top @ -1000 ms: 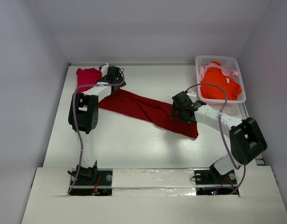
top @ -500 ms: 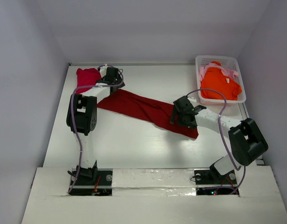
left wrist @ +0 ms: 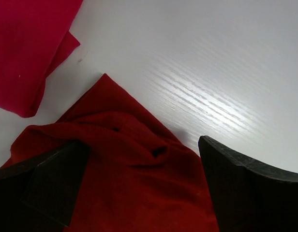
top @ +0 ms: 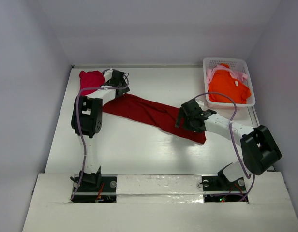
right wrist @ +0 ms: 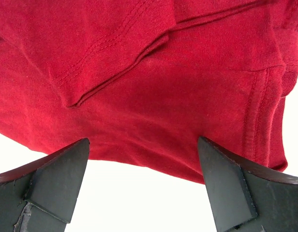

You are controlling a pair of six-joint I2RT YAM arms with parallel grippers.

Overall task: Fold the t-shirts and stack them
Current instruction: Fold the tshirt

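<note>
While the large dark red cloth t-shirt (top: 154, 115) lies as a diagonal band across the white table (top: 139, 150), one arm hangs over each end, apparently positioned to fold it. Left gripper (left wrist: 141, 166) and right gripper (right wrist: 144, 179) gape wide, holding nothing

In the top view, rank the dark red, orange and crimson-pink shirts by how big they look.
1. dark red shirt, a long strip across the table.
2. orange shirt, bunched in the basket.
3. crimson-pink shirt, though the left arm may hide its edge.
</note>
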